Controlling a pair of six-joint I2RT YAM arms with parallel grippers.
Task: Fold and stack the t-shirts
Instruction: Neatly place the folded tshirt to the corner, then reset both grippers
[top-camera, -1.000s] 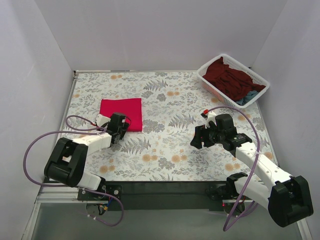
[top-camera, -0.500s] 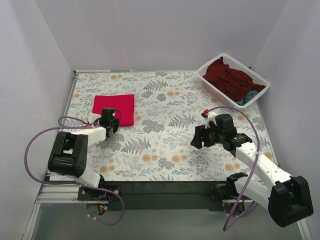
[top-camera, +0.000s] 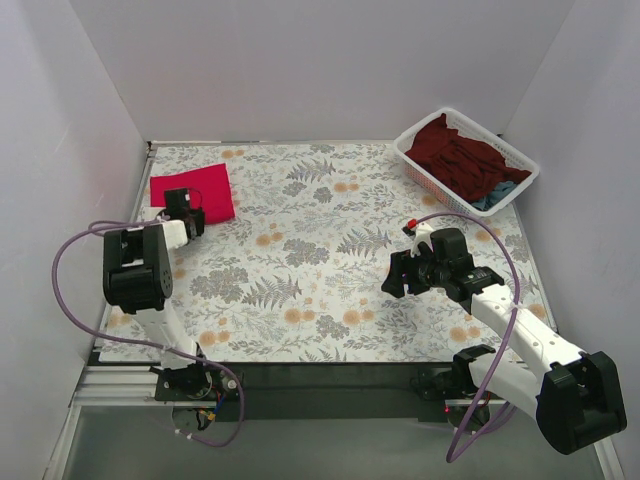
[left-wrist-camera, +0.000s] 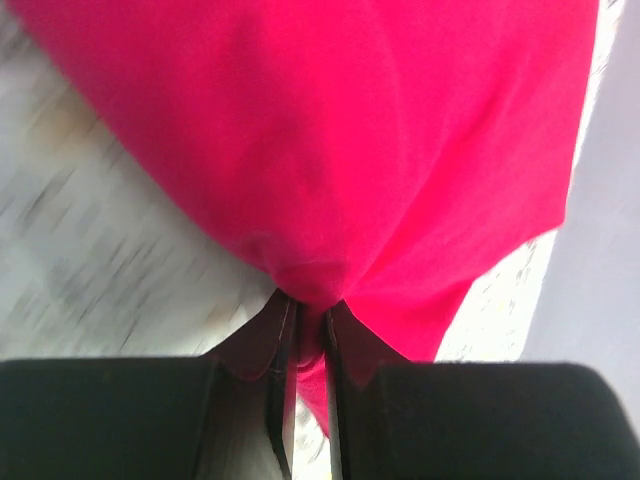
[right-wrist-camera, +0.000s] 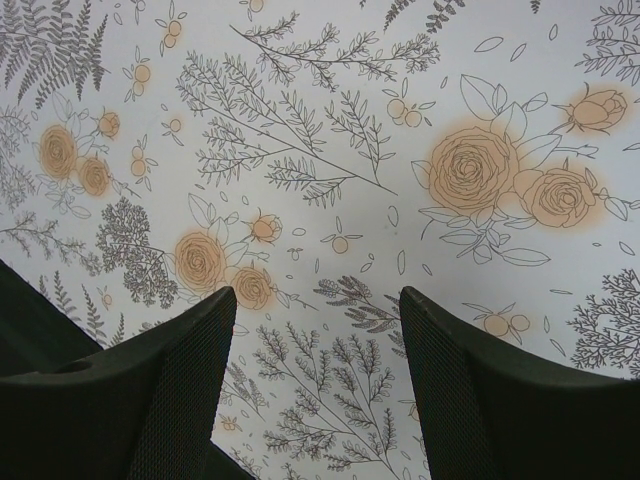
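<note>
One red shirt (top-camera: 192, 193), folded into a flat square, in the upper left of the top view, by the left edge of the flowered table (top-camera: 330, 300). Pinched at its near edge by the left gripper (left-wrist-camera: 308, 318), fingers almost together, a bit of red cloth squeezed between them. Low and right of the middle, the right gripper (right-wrist-camera: 318, 310), wide open, holding nothing, only flowers below. In the upper right corner, a white basket (top-camera: 415, 160), with a maroon shirt (top-camera: 455, 155) heaped inside and a bit of teal shirt (top-camera: 497, 195) at its lower right side.
</note>
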